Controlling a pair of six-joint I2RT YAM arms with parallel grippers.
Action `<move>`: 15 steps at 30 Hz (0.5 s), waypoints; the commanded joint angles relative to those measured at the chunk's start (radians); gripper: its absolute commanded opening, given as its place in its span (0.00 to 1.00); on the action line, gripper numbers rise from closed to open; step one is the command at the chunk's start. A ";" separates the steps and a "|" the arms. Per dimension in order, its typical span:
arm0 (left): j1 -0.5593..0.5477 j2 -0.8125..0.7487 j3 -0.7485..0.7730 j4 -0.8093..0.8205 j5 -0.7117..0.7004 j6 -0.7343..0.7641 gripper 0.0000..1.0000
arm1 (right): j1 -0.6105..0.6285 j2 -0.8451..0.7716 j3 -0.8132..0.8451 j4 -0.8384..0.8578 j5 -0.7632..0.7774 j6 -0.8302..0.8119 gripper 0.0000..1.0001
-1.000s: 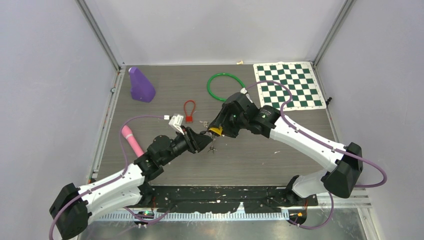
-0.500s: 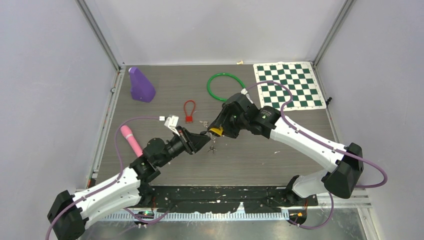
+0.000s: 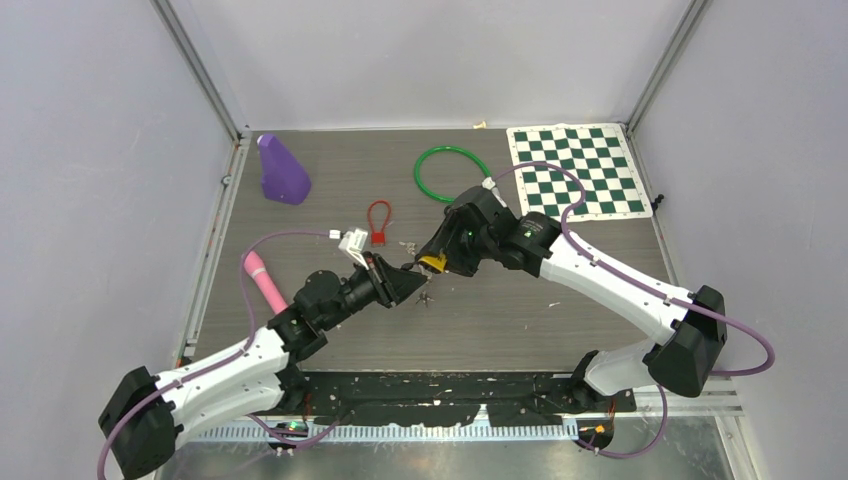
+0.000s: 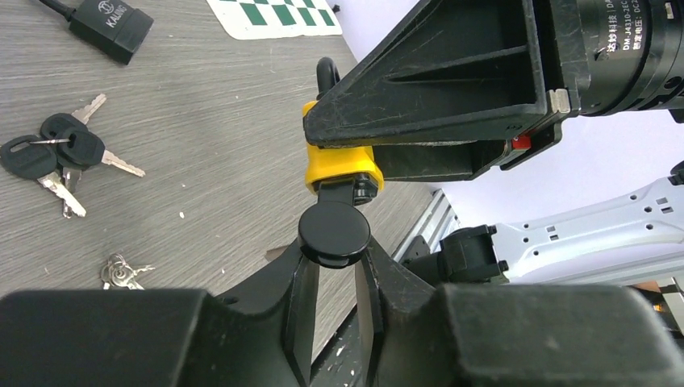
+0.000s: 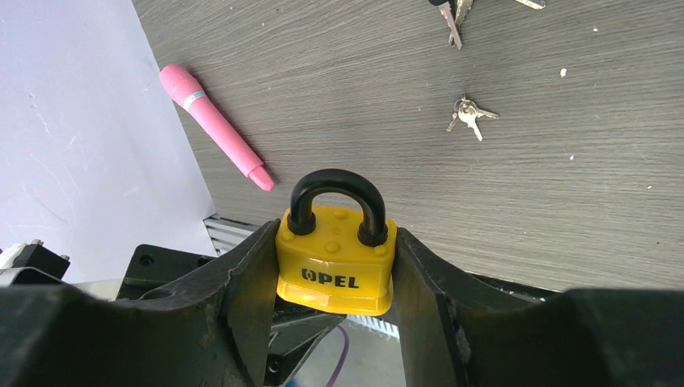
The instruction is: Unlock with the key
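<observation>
Clamping yellow padlock (image 5: 336, 266) in right gripper (image 5: 335, 242), shackle shut. Pinching black-headed key (image 4: 334, 232) in left gripper (image 4: 334, 260), blade entered in padlock base. Noting spare keys (image 3: 427, 298) on table (image 3: 520, 320), near side of padlock.

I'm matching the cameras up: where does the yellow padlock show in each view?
Top external: yellow padlock near the picture's centre.
Left wrist: padlock upper centre, above the black-headed key.
Right wrist: padlock bottom centre, shackle pointing up.
Shared landmark: the small silver key bunch lying loose.
</observation>
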 commanded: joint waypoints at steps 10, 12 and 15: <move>-0.011 0.050 0.072 0.078 0.001 0.002 0.00 | 0.017 -0.038 0.011 0.059 0.000 0.036 0.05; -0.011 0.051 0.081 0.076 -0.006 0.009 0.00 | 0.023 -0.035 0.010 0.058 0.000 0.041 0.05; -0.011 0.050 0.092 0.068 -0.019 0.027 0.00 | 0.028 -0.041 0.005 0.053 0.011 0.047 0.05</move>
